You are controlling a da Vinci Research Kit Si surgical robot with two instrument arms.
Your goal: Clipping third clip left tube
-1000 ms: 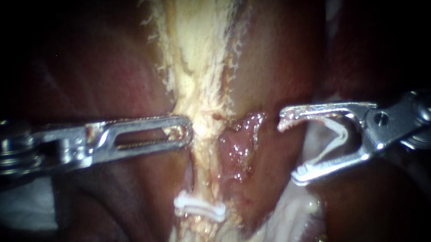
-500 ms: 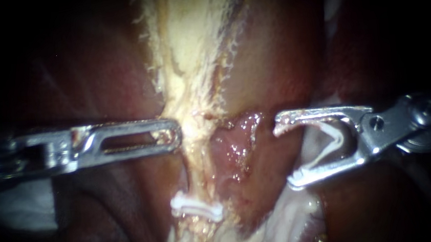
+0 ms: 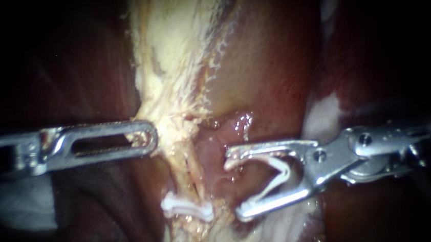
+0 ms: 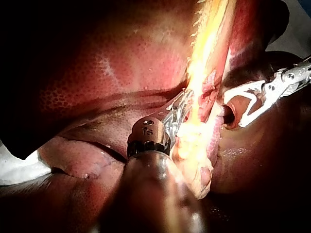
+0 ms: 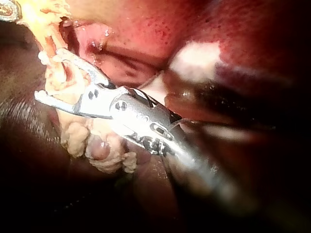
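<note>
While left instrument [image 3: 147, 137] grips tissue [image 3: 168, 123], right instrument [image 3: 234, 190] holds 1 clip [image 3: 284, 174]

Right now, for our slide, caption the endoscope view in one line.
Left instrument grips the pale tube above a white clip; right instrument, carrying an open clip, sits beside the tube.

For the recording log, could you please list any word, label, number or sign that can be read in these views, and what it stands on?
No text can be read in any view.
Left instrument, wrist joint: one small mark, too blurred to read.
Right instrument, its loaded clip, the placed clip, the tissue: no text.
</note>
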